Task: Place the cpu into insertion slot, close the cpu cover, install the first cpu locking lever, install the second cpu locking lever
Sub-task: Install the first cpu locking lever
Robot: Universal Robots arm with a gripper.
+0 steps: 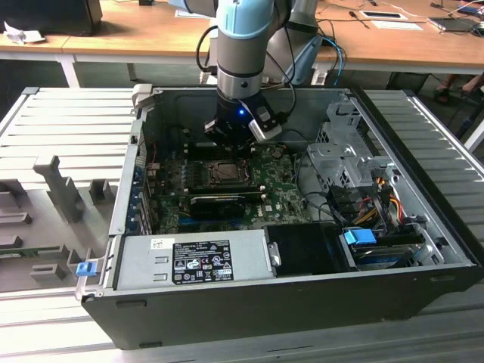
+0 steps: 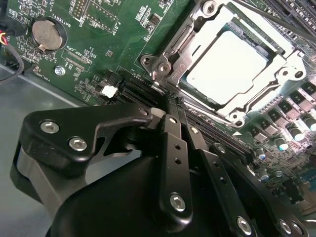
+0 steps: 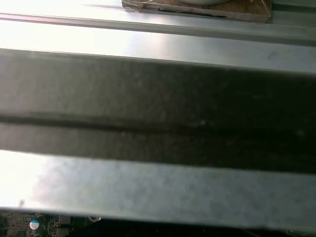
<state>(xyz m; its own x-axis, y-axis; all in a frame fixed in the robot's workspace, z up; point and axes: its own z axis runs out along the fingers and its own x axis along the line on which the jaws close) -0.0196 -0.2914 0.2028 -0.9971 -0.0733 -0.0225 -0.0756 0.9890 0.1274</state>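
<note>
The cpu lies flat in the insertion slot, its silver top showing on the green board. The cpu cover, a silver metal frame, lies down around it. My gripper hangs low over the board, its black fingers pressed together with nothing visible between them. Their tips stand at the slot's corner, beside a metal hook and lever end. In the exterior view my gripper hovers just behind the slot, inside the open computer case.
A grey power supply fills the case's front. A metal drive cage and coloured cables stand at the exterior view's right. Long black card slots and a coin battery lie near the fingers. The case wall is close.
</note>
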